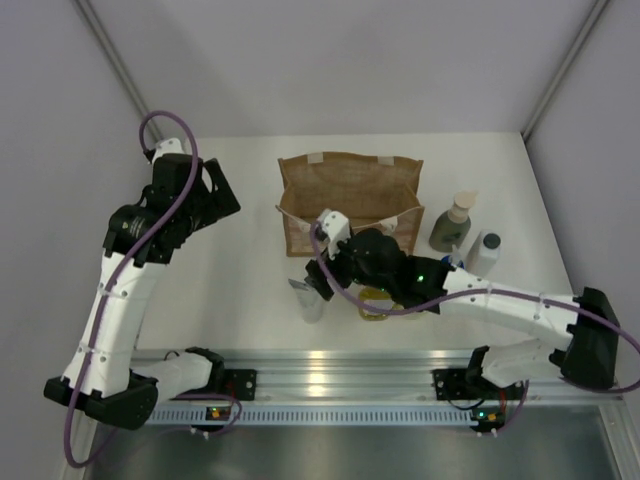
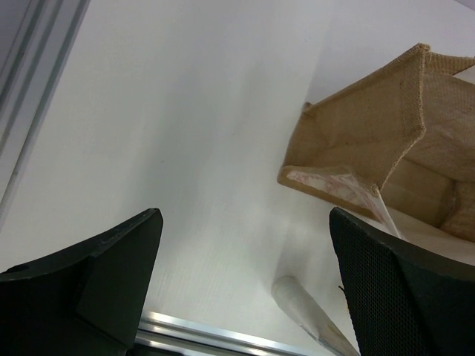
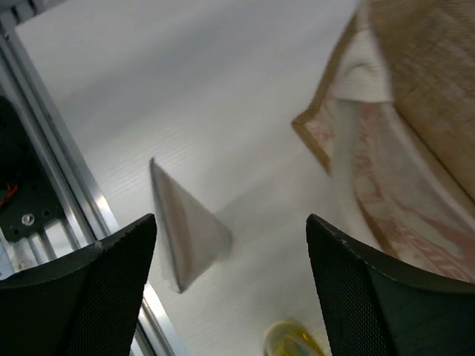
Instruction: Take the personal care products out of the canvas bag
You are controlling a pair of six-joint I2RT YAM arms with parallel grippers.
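Observation:
The tan canvas bag (image 1: 350,195) stands open at the table's middle; its corner shows in the left wrist view (image 2: 371,133) and the right wrist view (image 3: 415,111). In front of it a silvery tube (image 1: 308,298) (image 3: 185,226) (image 2: 304,308) stands on the table. My right gripper (image 1: 325,272) (image 3: 230,289) hangs open just above the tube, with nothing between its fingers. A yellow bottle (image 1: 378,303) (image 3: 293,343) lies under the right arm. Right of the bag stand a grey-green pump bottle (image 1: 452,225) and a white dark-capped bottle (image 1: 483,252). My left gripper (image 1: 222,195) (image 2: 245,282) is open and empty, left of the bag.
An aluminium rail (image 1: 330,365) runs along the table's near edge, close in front of the tube. Grey walls close in the table on the left, right and back. The right arm (image 1: 500,300) stretches across the near right part of the table.

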